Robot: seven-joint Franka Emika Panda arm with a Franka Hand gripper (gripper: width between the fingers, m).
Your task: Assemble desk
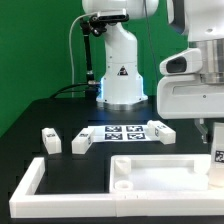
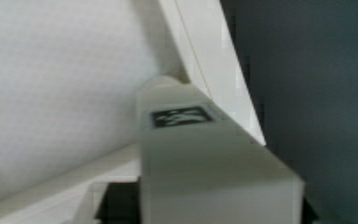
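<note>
The desk's white rimmed tabletop panel (image 1: 160, 172) lies at the front of the black table, and in the wrist view its rim (image 2: 206, 60) runs away from me. A white blocky leg (image 2: 202, 150) with a black-and-white tag stands at the panel's edge. It fills the space between my jaws. In the exterior view that leg (image 1: 218, 156) shows at the far right, under my gripper (image 1: 212, 138), which is closing on it. My fingers themselves hardly show in the wrist view.
Three loose legs (image 1: 50, 140) (image 1: 80, 144) (image 1: 157, 130) lie behind the panel, around the marker board (image 1: 118, 133). A long white border rail (image 1: 30, 185) bends round the front at the exterior view's left. The robot's base (image 1: 122, 75) stands at the back.
</note>
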